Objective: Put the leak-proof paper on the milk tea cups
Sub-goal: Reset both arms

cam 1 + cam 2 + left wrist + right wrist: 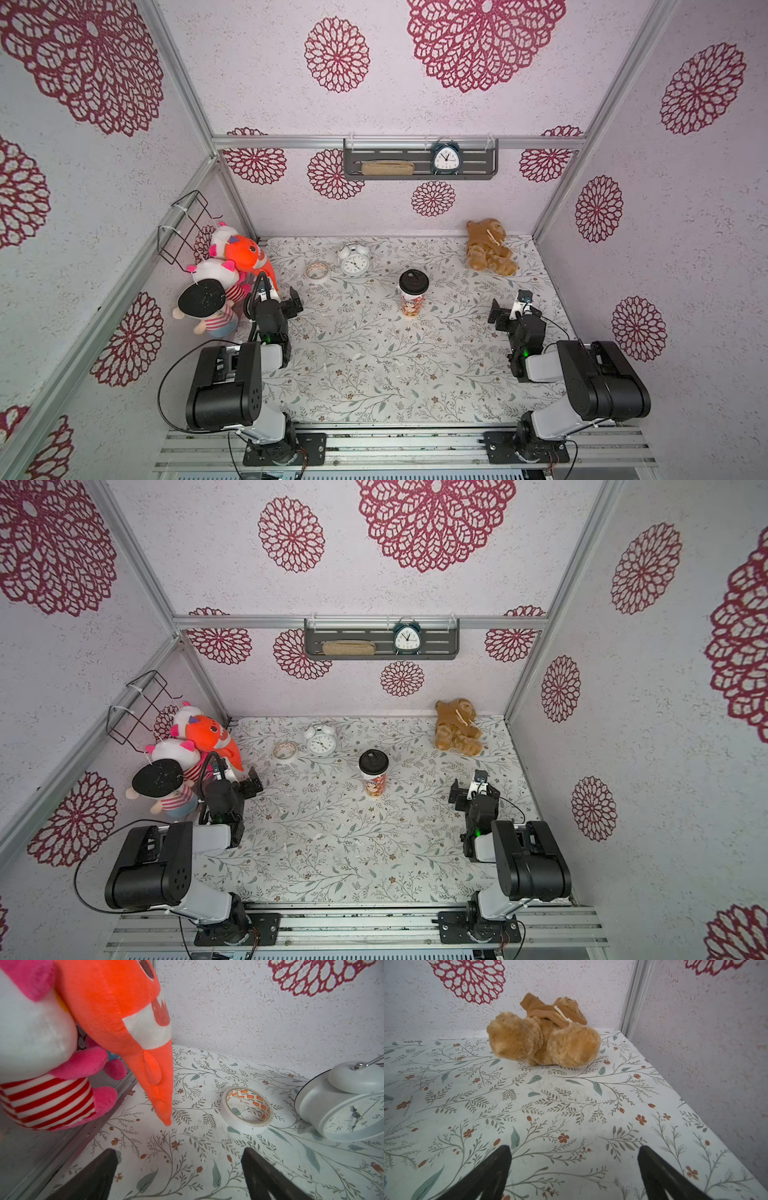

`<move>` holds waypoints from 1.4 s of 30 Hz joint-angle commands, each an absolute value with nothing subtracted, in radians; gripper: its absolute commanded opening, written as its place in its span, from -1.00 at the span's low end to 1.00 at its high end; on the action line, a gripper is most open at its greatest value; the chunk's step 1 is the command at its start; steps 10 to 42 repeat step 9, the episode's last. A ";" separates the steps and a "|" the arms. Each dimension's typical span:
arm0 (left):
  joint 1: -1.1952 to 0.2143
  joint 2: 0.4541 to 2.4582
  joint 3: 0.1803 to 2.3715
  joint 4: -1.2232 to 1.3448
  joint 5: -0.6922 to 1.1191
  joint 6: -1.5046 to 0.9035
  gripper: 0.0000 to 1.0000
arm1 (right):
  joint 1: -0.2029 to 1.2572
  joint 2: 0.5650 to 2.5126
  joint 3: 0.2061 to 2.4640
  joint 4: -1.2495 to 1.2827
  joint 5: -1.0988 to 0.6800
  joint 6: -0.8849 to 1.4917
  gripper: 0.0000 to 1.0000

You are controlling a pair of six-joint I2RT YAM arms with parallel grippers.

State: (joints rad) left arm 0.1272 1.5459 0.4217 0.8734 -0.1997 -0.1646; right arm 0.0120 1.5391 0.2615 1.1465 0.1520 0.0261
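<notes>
The left end effector [179, 1151] stood wide open with nothing between its fingers, only bare counter [145, 1167] under the gap. From its wrist camera I saw the tape roll [246, 1109] lying flat just ahead, the white clock [342, 1105] beside the roll, and the orange plush [124, 1022] hanging down close on the other side. The right end effector [575, 1148] was also spread wide and held nothing. It faced the teddy bear [544, 1039], which lay on its back in the far corner, well apart from the fingertips. In both top views the cup [412, 305] stood upright near the middle of the counter, between the two arms and touched by neither. It was nearer the back than the arm bases. A black lid [414, 282] sat on its rim, and I could not tell whether the paper lay under it. The left arm was parked at the counter's left edge next to the plush pile [220, 282], and the right arm sat at the right edge. On the back wall a shelf [419, 176] carried a second, dark clock [445, 157].
</notes>
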 commanded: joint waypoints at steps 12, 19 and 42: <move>0.123 1.550 0.422 0.871 -0.204 -0.146 0.95 | 0.015 1.532 0.267 1.170 0.147 0.011 0.97; 0.123 1.550 0.422 0.871 -0.204 -0.146 0.95 | 0.015 1.532 0.267 1.170 0.147 0.011 0.97; 0.123 1.550 0.422 0.871 -0.204 -0.146 0.95 | 0.015 1.532 0.267 1.170 0.147 0.011 0.97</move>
